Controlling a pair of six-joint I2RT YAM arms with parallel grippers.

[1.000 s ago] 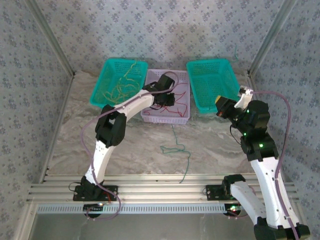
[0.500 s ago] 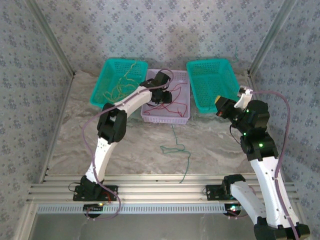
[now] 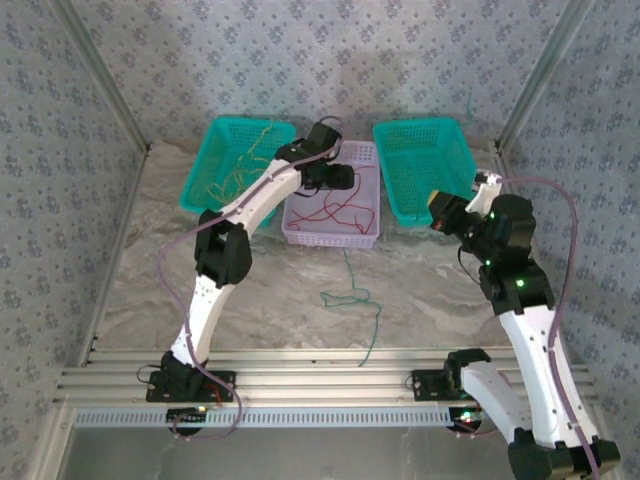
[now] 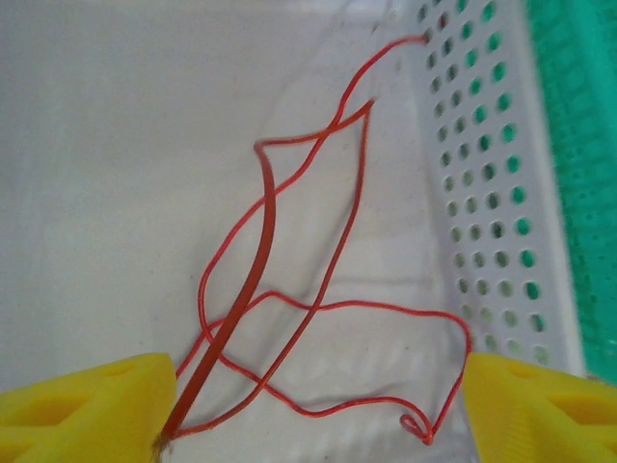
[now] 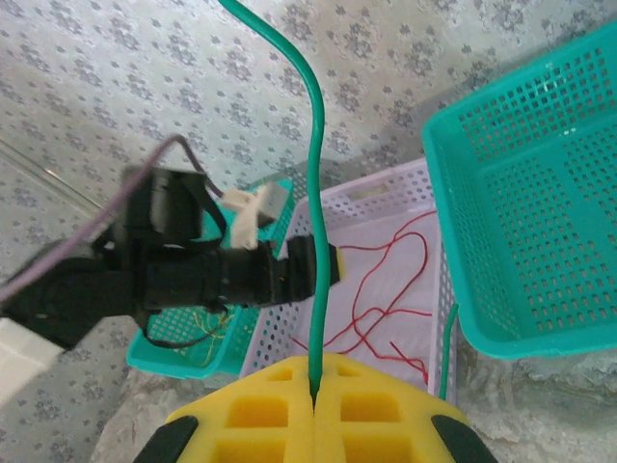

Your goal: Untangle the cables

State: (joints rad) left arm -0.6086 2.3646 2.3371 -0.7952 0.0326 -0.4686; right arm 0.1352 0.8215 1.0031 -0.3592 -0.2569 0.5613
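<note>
- Top view: the left arm reaches across the table (image 3: 150,270), and the left gripper (image 3: 338,178) hangs over the far part of the lilac basket (image 3: 330,240). It is too small here to read how its jaws stand.
- The red cables (image 3: 335,212) lie in loose loops on that basket's floor. The yellow-orange cables (image 3: 235,178) lie in the left green basket (image 3: 197,172).
- A loose green cable (image 3: 350,297) lies on the table in front of the lilac basket. It curls once and trails toward the near edge.
- The right gripper (image 3: 438,206) is raised beside the near-right corner of the right green basket (image 3: 420,165). Its jaws cannot be read from here either.
- Left wrist view: the two yellow fingers (image 4: 87,405) stand wide apart and grip nothing.
- The red cables sprawl on the basket floor between them. One thicker, blurred strand runs down to the inner edge of the finger on the picture's left, and whether it touches cannot be told.
- The basket's perforated wall runs along the right of the picture.
- Right wrist view: the yellow fingers (image 5: 260,415) are pressed together on a green cable (image 5: 315,193). It rises straight from the seam and curves out past the top edge.
- Beyond it, the left gripper hangs over the lilac basket, with the red cables beneath it.
</note>
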